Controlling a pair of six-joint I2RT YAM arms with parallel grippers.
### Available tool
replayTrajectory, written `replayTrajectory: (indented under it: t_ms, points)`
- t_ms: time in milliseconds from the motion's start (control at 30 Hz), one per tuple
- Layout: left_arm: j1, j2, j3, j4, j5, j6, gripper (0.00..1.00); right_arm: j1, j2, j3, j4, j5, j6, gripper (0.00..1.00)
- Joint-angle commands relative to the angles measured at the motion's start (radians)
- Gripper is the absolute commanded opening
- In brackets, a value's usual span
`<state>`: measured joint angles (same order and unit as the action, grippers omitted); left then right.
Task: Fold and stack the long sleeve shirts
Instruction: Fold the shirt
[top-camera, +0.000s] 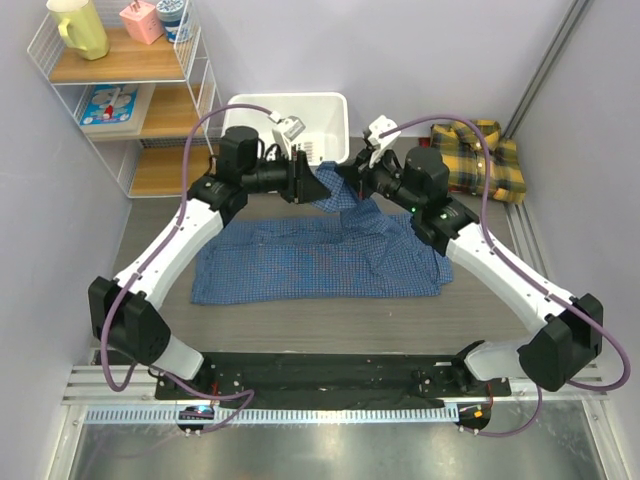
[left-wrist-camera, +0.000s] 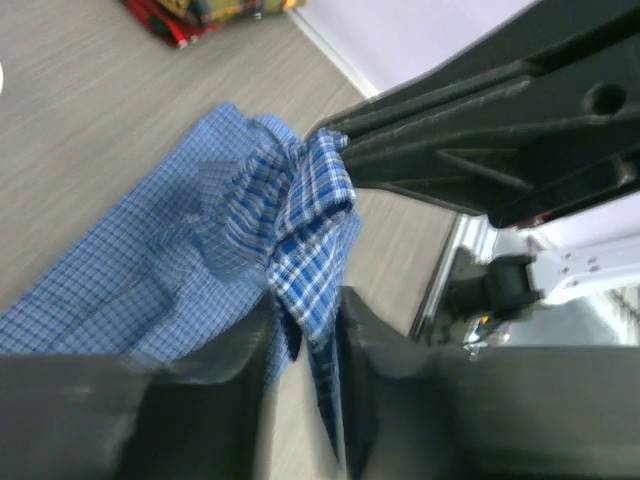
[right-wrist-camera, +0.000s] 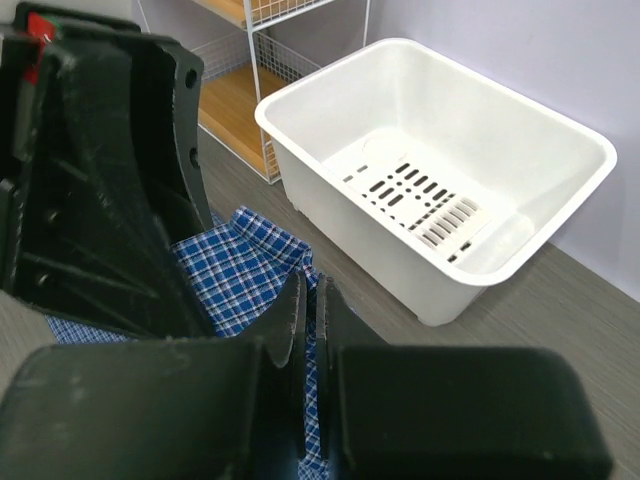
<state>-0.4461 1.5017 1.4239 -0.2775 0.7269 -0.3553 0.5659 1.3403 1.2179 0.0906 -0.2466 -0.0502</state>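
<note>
Blue checked shirt (top-camera: 320, 262) is lying mostly flat mid-table, so I'd say we're on shirt 1 of 2, first fold. Right gripper (top-camera: 352, 183) is clamped tight on a bunch of its far edge, lifted up. Left gripper (top-camera: 312, 185) sits right beside it, jaws nearly closed round the same bunch, can't tell if it's actually pinching. Probably needs a firm grip, then the right lets go and the left holds the cloth alone. Yellow plaid shirt (top-camera: 482, 160) waits far right. White bin (top-camera: 285, 97) just behind could get bumped.
</note>
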Motion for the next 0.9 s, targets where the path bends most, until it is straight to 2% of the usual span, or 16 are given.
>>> replayTrajectory:
  t_ms: [0,33,67,100,133,167,200,300,367,400,500,567,633,700,867]
  points:
    - [-0.008,0.009,0.093,0.031,-0.050,0.045,0.13,-0.021,-0.075,-0.014,0.077,-0.014,0.004,0.01]
    - [-0.011,0.014,0.116,-0.003,-0.076,0.091,0.07,-0.027,-0.081,-0.021,0.077,-0.013,0.003,0.02]
    - [-0.014,0.023,0.185,-0.040,-0.102,0.178,0.00,-0.044,-0.096,-0.024,0.075,-0.010,0.001,0.08]
    - [-0.023,0.044,0.220,-0.087,-0.154,0.247,0.00,-0.055,-0.104,-0.027,0.069,-0.011,-0.002,0.24]
    - [-0.028,0.054,0.254,-0.170,-0.167,0.310,0.00,-0.069,-0.108,-0.027,0.061,-0.014,-0.005,0.33]
    - [-0.035,0.058,0.294,-0.198,-0.181,0.457,0.00,-0.107,-0.122,-0.027,0.043,-0.014,-0.013,0.42]
    - [-0.054,0.074,0.315,-0.236,-0.196,0.526,0.00,-0.125,-0.128,-0.031,0.034,-0.023,-0.017,0.60]
    - [-0.078,0.095,0.363,-0.336,-0.233,0.801,0.00,-0.222,-0.150,-0.043,-0.012,-0.054,-0.056,0.74]
    - [-0.086,0.094,0.369,-0.347,-0.273,0.925,0.00,-0.273,-0.153,-0.052,-0.057,-0.124,-0.079,0.78]
    - [-0.085,0.092,0.368,-0.347,-0.273,1.037,0.00,-0.322,-0.155,-0.055,-0.071,-0.140,-0.097,0.80]
    - [-0.086,0.094,0.366,-0.309,-0.296,1.137,0.00,-0.391,-0.144,-0.063,-0.136,-0.250,-0.141,0.81]
    - [-0.086,0.098,0.368,-0.292,-0.285,1.170,0.00,-0.446,-0.130,-0.067,-0.197,-0.360,-0.206,0.76]
    - [-0.086,0.095,0.350,-0.261,-0.271,1.194,0.00,-0.478,-0.109,-0.072,-0.241,-0.411,-0.279,0.76]
    - [-0.086,0.094,0.340,-0.224,-0.258,1.199,0.00,-0.489,-0.092,-0.074,-0.305,-0.502,-0.345,0.76]
    - [-0.083,0.060,0.290,-0.117,-0.219,1.184,0.00,-0.492,-0.018,-0.127,-0.341,-0.568,-0.555,0.81]
